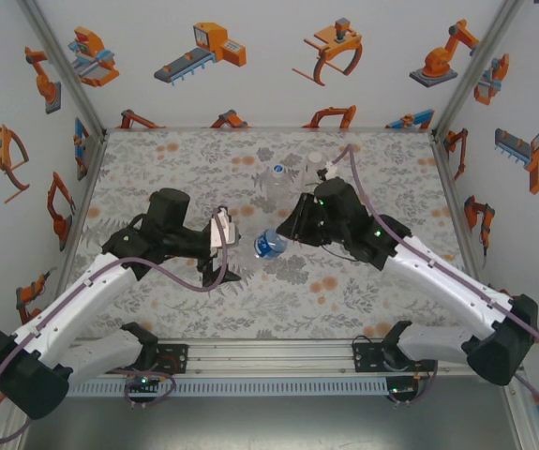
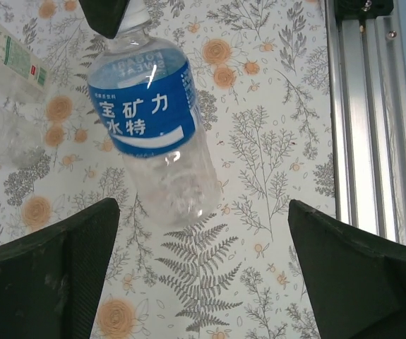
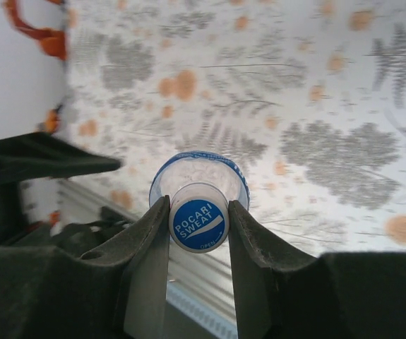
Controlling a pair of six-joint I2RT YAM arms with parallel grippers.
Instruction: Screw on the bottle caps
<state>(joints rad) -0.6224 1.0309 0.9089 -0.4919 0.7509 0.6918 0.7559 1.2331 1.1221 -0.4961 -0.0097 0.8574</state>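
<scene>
Overhead, right tool [image 1: 281, 240] against blue-label bottle [image 1: 269, 245]; wrist-close, tight around its cap [image 3: 199, 226]; left tool [image 2: 203, 205] wide open.

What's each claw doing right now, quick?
Left claw: open, empty.
Right claw: closed on the round blue plastic cap of the small clear blue-labelled plastic bottle.

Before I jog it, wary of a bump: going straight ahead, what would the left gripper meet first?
Probably the blue-label bottle, straight ahead of the open left gripper, with the right gripper clamped on its cap. How far off is unclear.
</scene>
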